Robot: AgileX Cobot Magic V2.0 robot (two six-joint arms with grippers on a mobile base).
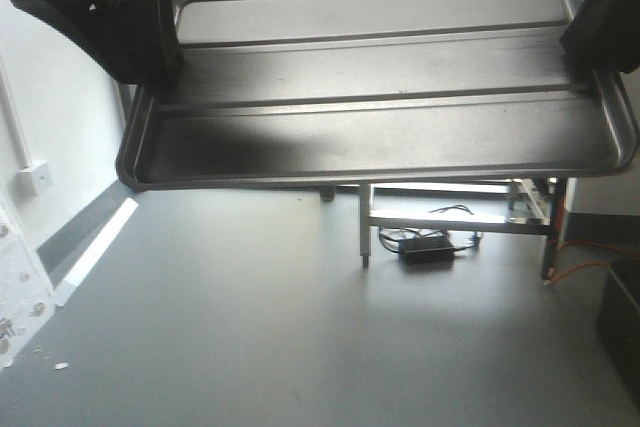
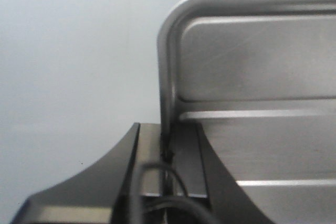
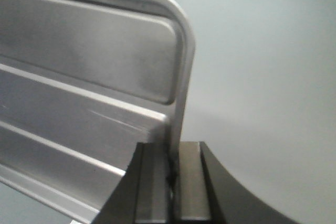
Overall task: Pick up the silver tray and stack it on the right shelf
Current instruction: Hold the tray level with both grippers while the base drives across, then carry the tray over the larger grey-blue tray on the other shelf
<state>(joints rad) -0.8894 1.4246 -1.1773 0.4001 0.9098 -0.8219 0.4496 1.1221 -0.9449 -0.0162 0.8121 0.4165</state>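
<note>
The silver tray (image 1: 370, 97) hangs in the air across the top of the front view, seen from close, its two ridges running left to right. My left gripper (image 1: 120, 27) is shut on the tray's left rim, and my right gripper (image 1: 605, 17) is shut on its right rim. In the left wrist view the left gripper (image 2: 167, 153) pinches the rim of the tray (image 2: 257, 77) between its pads. In the right wrist view the right gripper (image 3: 172, 174) pinches the rim of the tray (image 3: 89, 72). The right shelf is out of view.
Below the tray lies grey floor (image 1: 300, 317). A steel frame on legs (image 1: 455, 222) stands behind, with a black box and cables (image 1: 428, 247) under it. A white wall with a socket (image 1: 35, 177) is at left; a dark object (image 1: 620, 327) is at right.
</note>
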